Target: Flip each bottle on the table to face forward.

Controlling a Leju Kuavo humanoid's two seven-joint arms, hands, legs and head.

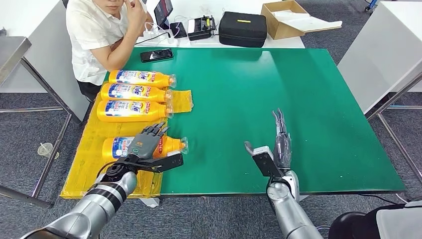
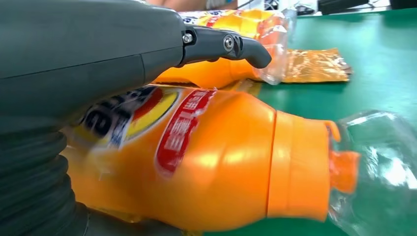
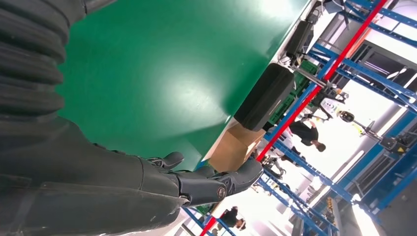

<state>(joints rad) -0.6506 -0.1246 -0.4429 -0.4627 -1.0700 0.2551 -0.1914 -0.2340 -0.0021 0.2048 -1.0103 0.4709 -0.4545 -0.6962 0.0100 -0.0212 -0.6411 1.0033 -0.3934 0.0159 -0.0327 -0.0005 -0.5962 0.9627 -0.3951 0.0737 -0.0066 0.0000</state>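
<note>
Three far bottles (image 1: 142,78) lie label-up on the counter (image 1: 259,99). My left robot hand (image 1: 147,141) rests on the fourth bottle (image 1: 117,148) (grip unclear); right robot hand (image 1: 279,137) spread, empty.

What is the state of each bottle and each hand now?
Nearest bottle: lying down, label up, under the left hand.
Three far bottles: lying side by side, labels up.
Left hand: resting on the nearest bottle.
Right hand: open, holding nothing, above the table.
</note>
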